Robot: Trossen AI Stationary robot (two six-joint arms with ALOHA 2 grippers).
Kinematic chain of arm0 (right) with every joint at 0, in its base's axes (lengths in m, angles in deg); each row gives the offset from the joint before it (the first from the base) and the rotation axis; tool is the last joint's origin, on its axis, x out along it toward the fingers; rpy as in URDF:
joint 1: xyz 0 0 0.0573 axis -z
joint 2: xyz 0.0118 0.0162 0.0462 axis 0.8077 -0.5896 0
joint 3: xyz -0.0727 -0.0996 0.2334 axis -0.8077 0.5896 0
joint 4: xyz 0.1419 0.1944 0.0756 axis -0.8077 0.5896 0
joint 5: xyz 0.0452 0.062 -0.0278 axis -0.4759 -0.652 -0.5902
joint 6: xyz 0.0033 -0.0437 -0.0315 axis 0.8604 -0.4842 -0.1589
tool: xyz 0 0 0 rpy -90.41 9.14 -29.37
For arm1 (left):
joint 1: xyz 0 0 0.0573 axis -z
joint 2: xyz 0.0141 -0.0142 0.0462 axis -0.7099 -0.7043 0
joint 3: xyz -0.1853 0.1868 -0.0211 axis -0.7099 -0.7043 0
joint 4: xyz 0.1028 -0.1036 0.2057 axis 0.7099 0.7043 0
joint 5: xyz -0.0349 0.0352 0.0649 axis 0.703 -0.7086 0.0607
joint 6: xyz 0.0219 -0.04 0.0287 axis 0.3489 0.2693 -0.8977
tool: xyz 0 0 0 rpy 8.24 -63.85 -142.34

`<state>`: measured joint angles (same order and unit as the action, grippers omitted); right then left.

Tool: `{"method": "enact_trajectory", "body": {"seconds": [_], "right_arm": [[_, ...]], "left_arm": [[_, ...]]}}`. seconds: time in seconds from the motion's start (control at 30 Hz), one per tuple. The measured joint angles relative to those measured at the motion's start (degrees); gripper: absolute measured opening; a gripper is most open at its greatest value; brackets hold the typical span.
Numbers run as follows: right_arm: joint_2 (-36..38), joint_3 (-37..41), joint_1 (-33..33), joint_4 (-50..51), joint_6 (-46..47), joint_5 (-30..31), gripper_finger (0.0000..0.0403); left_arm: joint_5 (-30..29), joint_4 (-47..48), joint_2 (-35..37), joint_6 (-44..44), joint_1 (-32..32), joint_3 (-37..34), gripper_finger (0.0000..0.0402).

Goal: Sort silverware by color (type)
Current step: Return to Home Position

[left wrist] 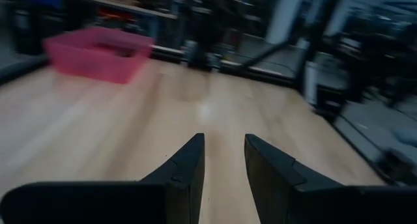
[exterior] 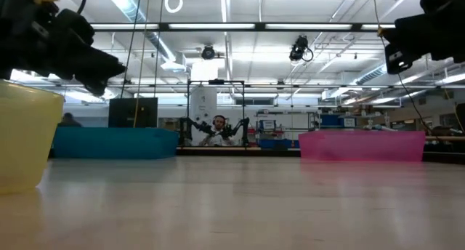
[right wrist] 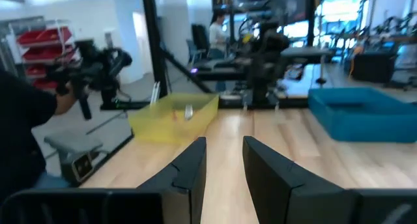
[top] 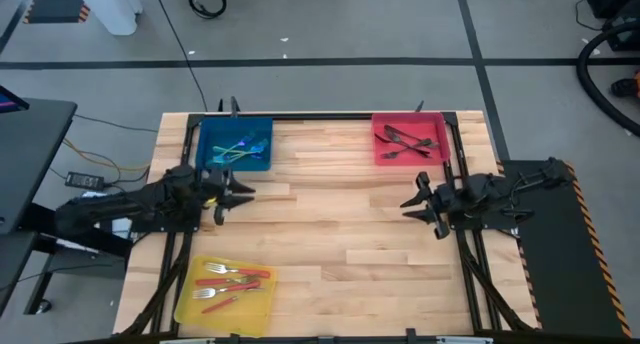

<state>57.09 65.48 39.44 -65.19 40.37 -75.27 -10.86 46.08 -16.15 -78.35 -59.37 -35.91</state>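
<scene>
Where the high view looks down, the silverware (top: 228, 281) lies sorted in the yellow tray (top: 250, 319), blue tray (top: 204, 144) and red tray (top: 425, 124), with the left tool (top: 243, 193) and right tool (top: 413, 201) hovering between them. Each wrist view shows its tool slightly parted and empty. The forks look light, stiff and slippery, so pinch mid-handle.

Bright ceiling lights (exterior: 227, 10) leave seemingly soft glare on the table (left wrist: 207, 112).
</scene>
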Motion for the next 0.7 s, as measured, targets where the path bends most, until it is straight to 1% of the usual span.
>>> {"method": "enact_trajectory", "body": {"seconds": [0.1,0.17,0.3,0.43,0.53,0.7], "right_arm": [[1.9,0.0,1.3,0.0,0.0,0.0,0.0109],[3.0,0.0,2.1,0.0,0.0,0.0,0.0109],[5.1,0.0,3.0,-0.1,0.0,0.0,0.0109],[5.0,0.0,3.3,-0.4,0.0,0.0,0.0109],[5.0,0.0,3.3,-0.4,0.0,0.0,0.0109],[5.0,0.0,3.3,-0.4,0.0,0.0,0.0109]], "left_arm": [[0.0,-0.1,0.1,0.0,4.2,0.0,0.0109],[0.0,0.0,0.1,0.0,5.8,0.0,0.0109],[0.0,0.0,0.1,0.0,6.5,0.0,0.0109],[0.0,0.1,0.7,0.0,6.5,0.0,0.0109],[0.0,0.6,3.6,0.0,6.5,0.0,0.0109],[0.0,0.7,11.0,0.0,6.5,0.0,0.0109]]}}
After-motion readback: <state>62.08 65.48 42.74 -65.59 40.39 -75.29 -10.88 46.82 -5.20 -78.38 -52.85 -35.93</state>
